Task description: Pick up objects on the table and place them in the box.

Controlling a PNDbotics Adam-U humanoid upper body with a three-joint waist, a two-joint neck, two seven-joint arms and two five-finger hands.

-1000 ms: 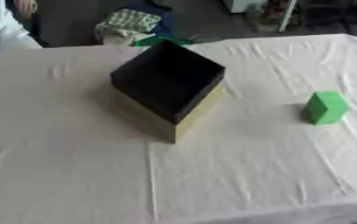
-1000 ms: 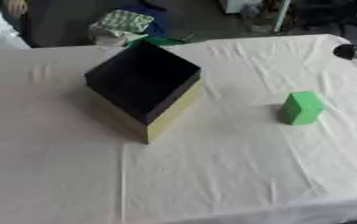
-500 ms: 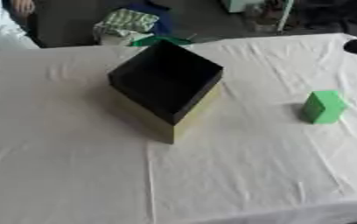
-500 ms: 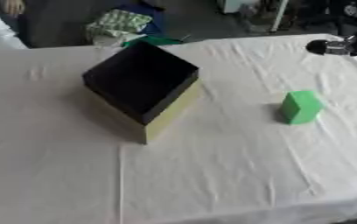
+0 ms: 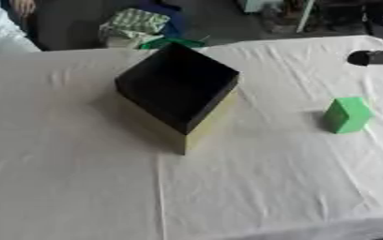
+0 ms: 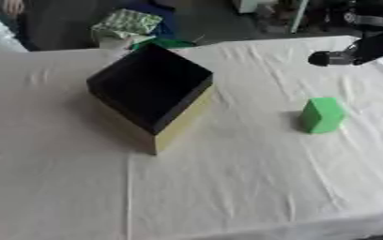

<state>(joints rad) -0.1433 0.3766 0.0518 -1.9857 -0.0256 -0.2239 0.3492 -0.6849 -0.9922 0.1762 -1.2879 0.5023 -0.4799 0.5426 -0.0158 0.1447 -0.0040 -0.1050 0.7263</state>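
An open box (image 5: 212, 123) with a black inside and pale yellow outer walls stands left of the table's middle, turned corner-on to me. A green block (image 5: 347, 115) sits alone on the white cloth to its right. My right hand (image 6: 331, 57), black with a silver joint, reaches in from the upper right. It hovers over the far right part of the table, beyond the block and apart from it. Its shape is blurred. No left hand shows in either view.
The white cloth covers the whole table (image 5: 80, 183). A flat green thing (image 5: 172, 43) lies at the far edge just behind the box. Beyond that edge sits a green patterned bundle (image 5: 134, 22).
My right hand has come in from the right edge and moved leftward over the far right of the table. Box and block have not moved.
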